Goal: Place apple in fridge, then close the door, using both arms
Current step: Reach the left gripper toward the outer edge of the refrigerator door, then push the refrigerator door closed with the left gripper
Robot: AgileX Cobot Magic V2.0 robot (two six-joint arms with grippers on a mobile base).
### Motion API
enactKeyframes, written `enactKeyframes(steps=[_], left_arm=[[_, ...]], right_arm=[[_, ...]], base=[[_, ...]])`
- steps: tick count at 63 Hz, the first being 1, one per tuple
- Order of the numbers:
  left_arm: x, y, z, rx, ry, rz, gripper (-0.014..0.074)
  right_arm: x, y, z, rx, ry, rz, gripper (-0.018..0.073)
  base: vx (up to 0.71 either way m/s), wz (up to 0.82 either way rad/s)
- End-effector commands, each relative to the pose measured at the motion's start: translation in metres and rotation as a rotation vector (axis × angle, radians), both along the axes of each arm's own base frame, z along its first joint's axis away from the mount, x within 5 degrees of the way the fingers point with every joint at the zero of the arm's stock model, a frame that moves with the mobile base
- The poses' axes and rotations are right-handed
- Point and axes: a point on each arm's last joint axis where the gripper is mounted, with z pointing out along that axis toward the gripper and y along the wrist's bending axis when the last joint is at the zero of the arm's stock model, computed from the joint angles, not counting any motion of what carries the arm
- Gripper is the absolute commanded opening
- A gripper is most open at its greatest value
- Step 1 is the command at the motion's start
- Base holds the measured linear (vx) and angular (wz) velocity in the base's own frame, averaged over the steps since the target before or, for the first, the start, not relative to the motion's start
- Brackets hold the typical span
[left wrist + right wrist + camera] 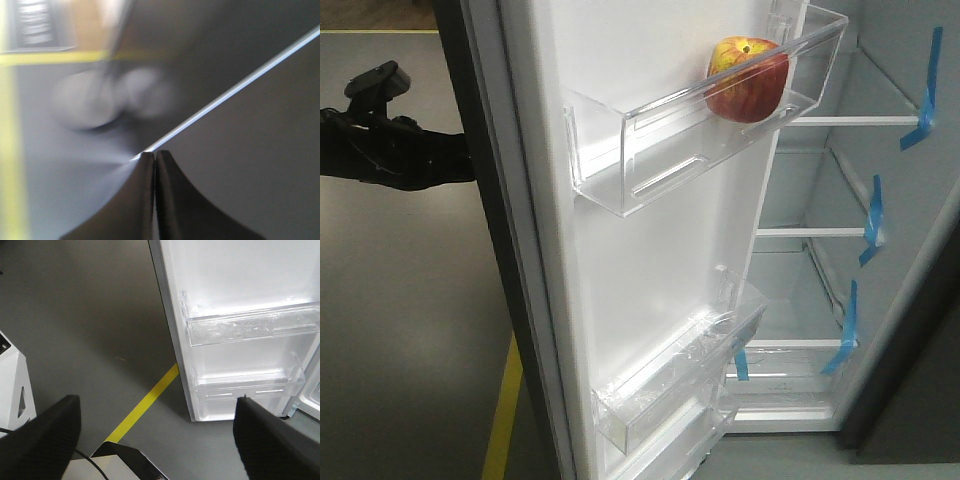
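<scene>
Apple (748,80) lodged in the upper bin (650,150) of the open door (640,300), at the bin's end nearest the fridge (820,180), kept in by the clear front wall; placing apparently complete, closing not yet done. Left gripper (154,156) clenched tight on nothing, stationed at the door's dark outer side, likely as a blunt pusher for the swing; contact with the door not discernible. Right gripper (157,402) spread wide and empty, back from the lower bins (250,327), leaving the door's path free; no tabletop in view.

Grey floor (75,315) (yellow line (145,407)) beneath the fridge (805,290)
</scene>
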Motion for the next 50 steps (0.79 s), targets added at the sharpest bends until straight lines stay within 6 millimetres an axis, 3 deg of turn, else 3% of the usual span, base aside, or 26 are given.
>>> enactKeyframes(steps=[1, 27, 50], left_arm=[[0.004, -0.013, 0.032, -0.116, -0.103, -0.016, -0.0006], [-0.005, -0.054, 0.034, -0.15, -0.116, -0.206, -0.0006], [-0.036, -0.096, 0.065, -0.163, -0.204, -0.378, -0.0006]], right_arm=[[0.002, 0.002, 0.011, 0.045, -0.045, -0.008, 0.0592], [0.001, 0.002, 0.01, 0.036, -0.03, 0.0, 0.0592], [0.001, 0.002, 0.01, 0.036, -0.03, 0.0, 0.0592]], base=[[0.0, 0.0], [0.0, 0.0], [0.0, 0.0]])
